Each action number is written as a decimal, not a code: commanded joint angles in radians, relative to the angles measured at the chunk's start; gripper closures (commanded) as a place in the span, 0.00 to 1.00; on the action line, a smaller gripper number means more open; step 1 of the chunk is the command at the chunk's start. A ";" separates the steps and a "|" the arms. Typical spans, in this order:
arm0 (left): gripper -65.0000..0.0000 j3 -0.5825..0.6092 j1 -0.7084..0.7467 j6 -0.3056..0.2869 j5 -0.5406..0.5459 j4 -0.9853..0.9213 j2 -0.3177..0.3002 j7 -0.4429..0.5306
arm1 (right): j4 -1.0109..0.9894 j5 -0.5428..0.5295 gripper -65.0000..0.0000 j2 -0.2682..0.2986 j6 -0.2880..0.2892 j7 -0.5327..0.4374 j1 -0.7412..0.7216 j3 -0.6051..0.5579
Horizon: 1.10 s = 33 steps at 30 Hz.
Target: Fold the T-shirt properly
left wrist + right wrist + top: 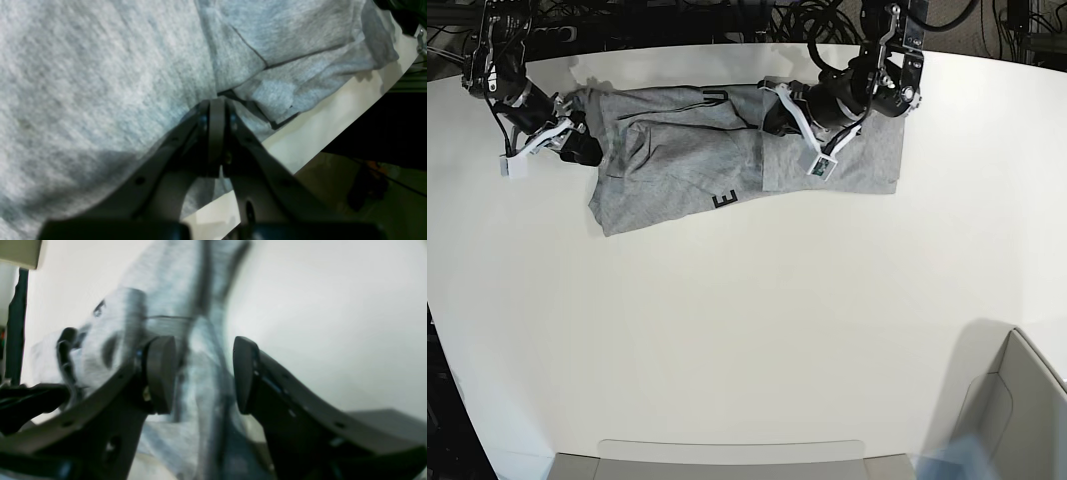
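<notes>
The light grey T-shirt (677, 160) lies crumpled along the far side of the white table (747, 330), with bits of black lettering (724, 200) showing at folded edges. My left gripper (772, 118) is over the shirt's right-hand part. In the left wrist view the gripper (217, 100) is shut, pinching a fold of the shirt (100, 83). My right gripper (587, 150) is at the shirt's left end. In the right wrist view the gripper (203, 373) is open, and a ridge of the shirt (166, 290) runs between its pads (160, 373).
The table's far edge (300, 140) runs close behind the shirt, with a dark drop beyond it. Cables (677, 20) lie behind the table. A grey bin (1017, 420) stands at the front right and a flat tray (727, 455) sits at the front edge.
</notes>
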State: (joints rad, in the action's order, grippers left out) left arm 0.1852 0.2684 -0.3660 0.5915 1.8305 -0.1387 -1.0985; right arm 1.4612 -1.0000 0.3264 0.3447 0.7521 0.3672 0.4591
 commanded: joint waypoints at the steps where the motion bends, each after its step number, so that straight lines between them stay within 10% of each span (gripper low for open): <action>1: 1.00 -0.005 -0.005 -0.006 0.012 0.018 0.000 0.008 | -0.007 -0.021 0.57 0.004 0.021 -0.015 -0.006 0.013; 25: 1.00 0.003 -0.005 -0.006 0.012 -0.012 0.000 0.016 | -0.061 -0.015 0.58 -0.065 0.067 0.054 -0.124 -0.138; 33: 1.00 0.003 -0.005 -0.006 0.012 -0.010 0.000 0.010 | -0.063 0.247 0.96 -0.103 0.066 0.053 -0.182 -0.221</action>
State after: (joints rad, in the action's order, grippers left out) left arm 0.1879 0.2680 -0.3660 0.5915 1.8023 -0.1387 -1.0981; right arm 1.3926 -0.7765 0.2173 0.4011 0.7845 0.1837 0.2401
